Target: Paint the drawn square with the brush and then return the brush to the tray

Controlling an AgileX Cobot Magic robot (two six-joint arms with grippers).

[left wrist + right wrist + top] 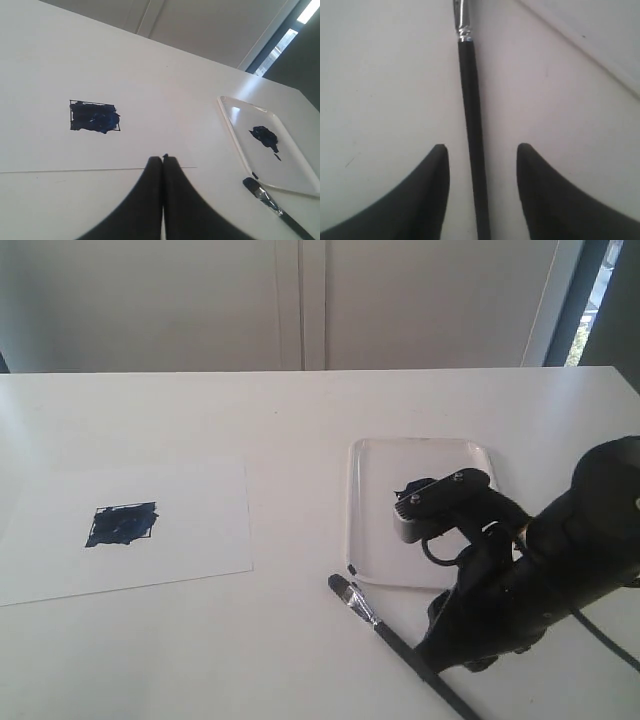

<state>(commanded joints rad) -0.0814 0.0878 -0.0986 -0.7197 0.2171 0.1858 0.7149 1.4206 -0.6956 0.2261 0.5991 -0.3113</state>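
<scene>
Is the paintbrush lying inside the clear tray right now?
No, the brush lies on the table just outside the tray, with its bristles near one corner of the rim.

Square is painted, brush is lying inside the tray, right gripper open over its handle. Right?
Not quite: the brush lies on the table beside the tray, not inside it, as the exterior view shows. The drawn square is painted and the right gripper is open over the handle.

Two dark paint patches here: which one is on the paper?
The blocky blue-black painted square with a thin drawn outline, on the flat white paper sheet. The other, a small irregular blob, lies in the shallow translucent plastic tray.
</scene>
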